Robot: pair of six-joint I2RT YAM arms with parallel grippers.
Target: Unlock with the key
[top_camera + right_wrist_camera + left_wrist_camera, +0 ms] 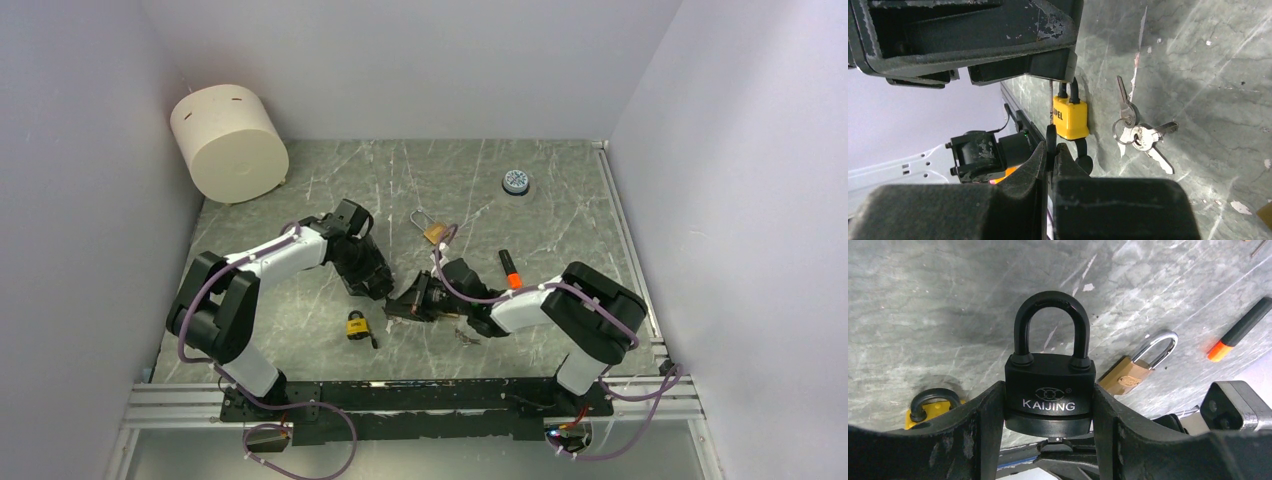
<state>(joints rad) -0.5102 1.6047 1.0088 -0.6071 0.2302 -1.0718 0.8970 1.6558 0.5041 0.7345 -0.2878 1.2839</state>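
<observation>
At the lower middle of the left wrist view, the left pincer (1048, 402) is clamping the black padlock (1049, 372) by its sides, shackle pointing up with both legs sitting in the body. At the lower centre of the right wrist view, the right pincer (1052, 155) is pinching a thin dark key (1050, 135), which is pointing up. A yellow padlock (1070, 117) and a ring of silver keys (1138, 135) are lying mid-frame on the tabletop (1198, 75).

"KAIJING" on black padlock (1049, 390)
</observation>
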